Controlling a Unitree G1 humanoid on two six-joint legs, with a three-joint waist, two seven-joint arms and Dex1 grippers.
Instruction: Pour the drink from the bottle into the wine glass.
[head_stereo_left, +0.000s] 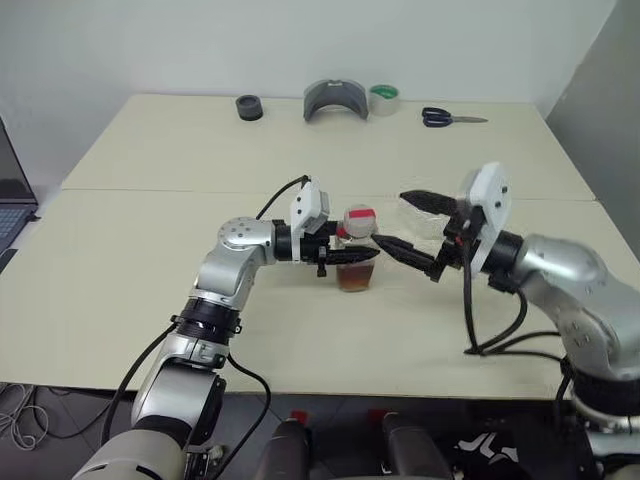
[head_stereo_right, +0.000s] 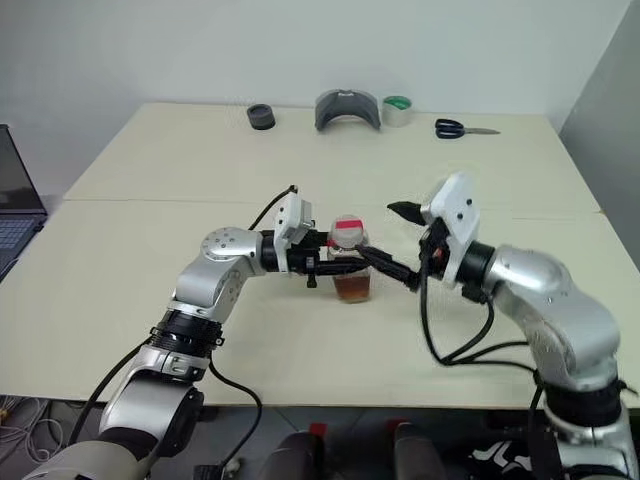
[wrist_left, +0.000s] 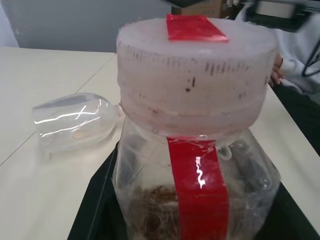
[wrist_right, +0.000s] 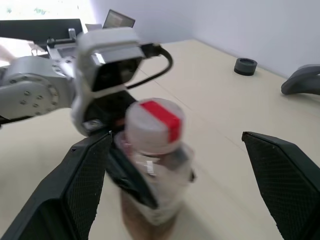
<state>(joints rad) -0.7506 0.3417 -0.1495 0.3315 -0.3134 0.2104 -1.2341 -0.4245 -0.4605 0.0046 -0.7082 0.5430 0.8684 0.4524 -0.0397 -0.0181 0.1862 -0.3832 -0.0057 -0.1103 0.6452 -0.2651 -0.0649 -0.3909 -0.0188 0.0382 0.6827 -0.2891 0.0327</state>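
My left gripper (head_stereo_left: 360, 256) is shut on the bottle (head_stereo_left: 355, 262), a small clear plastic one held upright well above the table with its red-and-white cap (head_stereo_left: 358, 219) on. The reddish-brown drink (head_stereo_left: 355, 280) sits in the bottle's lower part. A red strip (wrist_left: 197, 185) runs down the bottle's side. My right gripper (head_stereo_left: 390, 218) stands open to the right of the bottle, its fingers (wrist_right: 75, 190) spread on either side of the cap without touching it. The wine glass (wrist_left: 75, 120) lies on its side on the table behind the right gripper, partly hidden by it.
Along the table's far edge lie a black ring (head_stereo_left: 249, 107), a grey curved object (head_stereo_left: 336, 100), a green tape roll (head_stereo_left: 384, 98) and scissors (head_stereo_left: 452, 118). A laptop (head_stereo_right: 15, 205) sits off the left edge. A person's hand (wrist_left: 276, 70) shows beyond the table.
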